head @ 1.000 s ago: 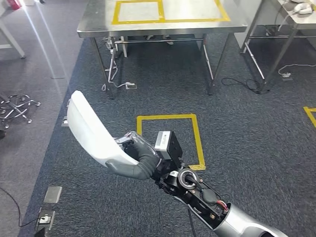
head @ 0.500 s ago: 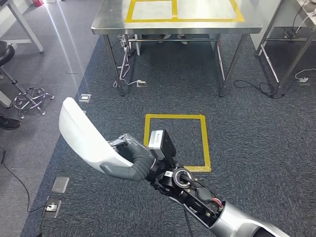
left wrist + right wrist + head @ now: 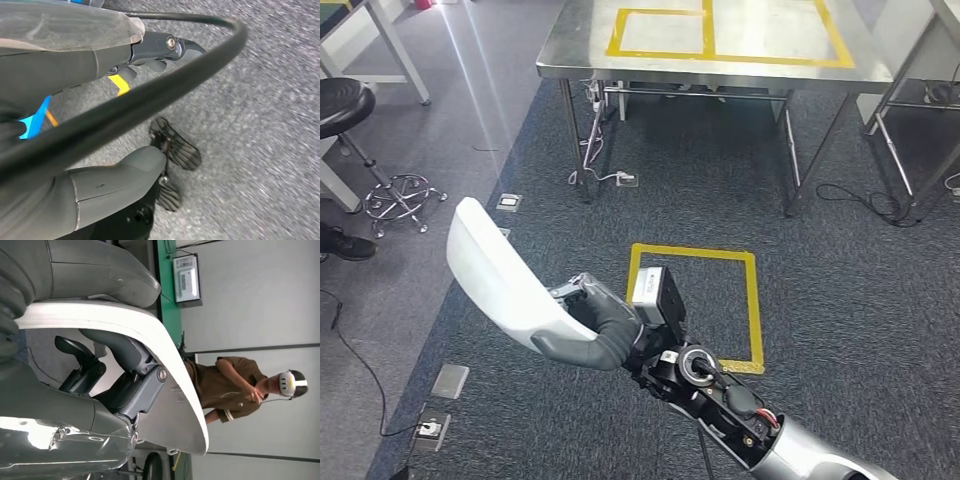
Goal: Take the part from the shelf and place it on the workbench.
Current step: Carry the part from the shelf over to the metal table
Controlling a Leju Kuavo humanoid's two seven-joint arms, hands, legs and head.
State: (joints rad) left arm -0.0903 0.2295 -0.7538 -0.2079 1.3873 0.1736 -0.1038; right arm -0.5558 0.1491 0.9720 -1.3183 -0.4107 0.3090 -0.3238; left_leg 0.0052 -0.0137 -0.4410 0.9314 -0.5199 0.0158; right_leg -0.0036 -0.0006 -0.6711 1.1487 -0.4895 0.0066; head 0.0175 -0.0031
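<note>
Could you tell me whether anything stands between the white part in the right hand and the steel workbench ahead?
Nothing visible does. The right hand holds the white part over open carpet, and the floor up to the workbench holds only a yellow taped square, flat on the carpet.

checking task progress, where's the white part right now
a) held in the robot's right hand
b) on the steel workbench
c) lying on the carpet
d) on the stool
a: the right hand grips the white part above the carpet, short of the steel workbench.
</note>
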